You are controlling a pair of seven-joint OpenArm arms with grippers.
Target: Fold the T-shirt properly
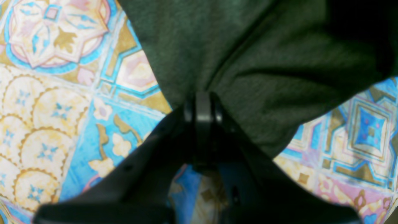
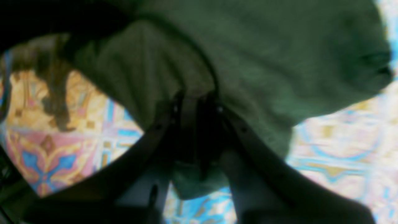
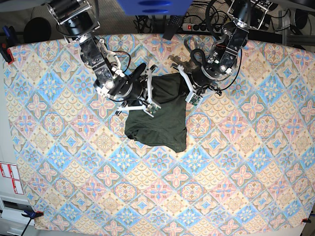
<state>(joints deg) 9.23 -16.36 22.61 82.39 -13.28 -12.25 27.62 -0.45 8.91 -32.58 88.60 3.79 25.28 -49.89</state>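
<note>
Olive-green knit is pinched in both grippers. In the left wrist view the left gripper has its black fingers pressed together on a gathered edge of the T-shirt, and the cloth fans out from that pinch, upward and to the right, over the patterned tablecloth. In the right wrist view the right gripper is clenched on a thicker bunch of the same fabric: folds crowd in at the fingers, a small tuft of cloth hangs below them, and the rest spreads up and to the right. From the base view the two grippers sit at the upper corners of the T-shirt, the right gripper at its left upper corner and the left gripper at its right upper corner. The garment lies as a rough rectangle on the tablecloth, nearer the far edge than the near one, about midway between the side edges.
</note>
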